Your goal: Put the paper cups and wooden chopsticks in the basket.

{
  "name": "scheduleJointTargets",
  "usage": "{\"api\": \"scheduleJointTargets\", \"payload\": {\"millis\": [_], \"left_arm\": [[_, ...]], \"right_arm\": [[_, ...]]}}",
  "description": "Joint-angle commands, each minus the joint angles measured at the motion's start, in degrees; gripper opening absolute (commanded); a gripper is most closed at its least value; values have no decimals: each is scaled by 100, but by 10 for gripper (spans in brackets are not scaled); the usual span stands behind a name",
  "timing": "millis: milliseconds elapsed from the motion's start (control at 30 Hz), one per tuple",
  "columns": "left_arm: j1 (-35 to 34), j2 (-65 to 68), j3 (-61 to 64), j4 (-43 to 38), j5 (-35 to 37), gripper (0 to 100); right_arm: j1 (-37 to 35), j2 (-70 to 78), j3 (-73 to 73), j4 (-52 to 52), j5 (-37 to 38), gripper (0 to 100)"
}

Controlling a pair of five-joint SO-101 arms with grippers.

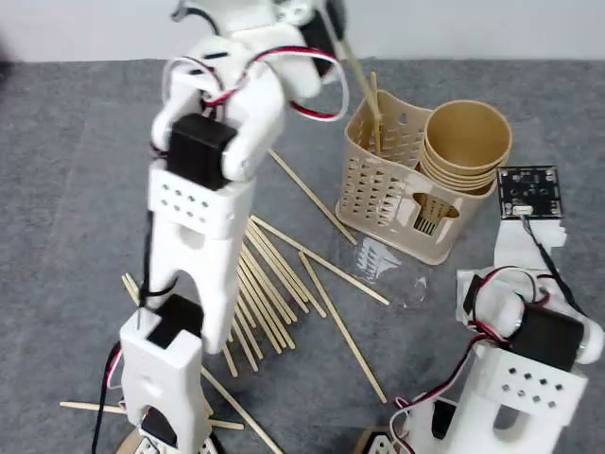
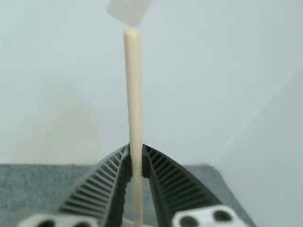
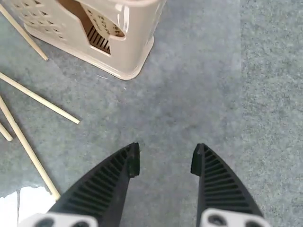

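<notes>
While the left gripper (image 2: pixel 136 153) has one wooden chopstick (image 2: pixel 133 94) pinched, plenty more lie beside the basket (image 1: pixel 402 189).

Left fingers are clamped tight on that stick, holding it up over the end of the basket away from the paper cups (image 1: pixel 468 142), which sit stacked inside it, so that half looks done to me. A loose pile of chopsticks (image 1: pixel 269 279) is spread on the bench (image 1: pixel 76 189) off that same end of the basket. The right gripper (image 3: pixel 163 158) hovers low near the basket's corner, fingers apart with nothing between them. My guess is these sticks are light, stiff and skinny, so they'll roll or pivot easily. Best to pinch one at a time, across its width, near the middle.
</notes>
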Motion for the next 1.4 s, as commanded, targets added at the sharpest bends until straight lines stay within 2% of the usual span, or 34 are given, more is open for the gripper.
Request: {"api": "scheduleJointTargets", "payload": {"millis": [0, 100, 200, 333, 533, 633, 800, 1067, 1200, 1367], "left_arm": [[79, 299, -189, -105, -264, 15], [114, 580, -189, 105, -941, 36], [114, 589, -215, 492, -949, 135], [70, 527, -971, 1213, -844, 246], [-44, 545, -2396, 2048, -879, 254], [-299, 387, -2440, 2462, -879, 254], [-1257, 97, -2431, 3200, -853, 254], [-3648, -141, -2404, 3209, -914, 253], [-4255, -149, -2404, 3209, -1688, 239], [-4519, -149, -2396, 3209, -2848, 125]], "right_arm": [[66, -84, -44, -101, 62, 197], [66, -84, -44, -101, 62, 197], [31, -84, -70, -101, 62, 198], [22, -84, -79, -101, 62, 198], [13, -84, -79, -101, 62, 198], [-207, -84, -149, -66, 62, 198], [-848, -66, -299, -40, 26, 197], [-2721, 101, -334, -101, 18, 197], [-3468, 787, -554, -119, 9, 197], [-3785, 2123, -1371, -374, -343, 197]]}}
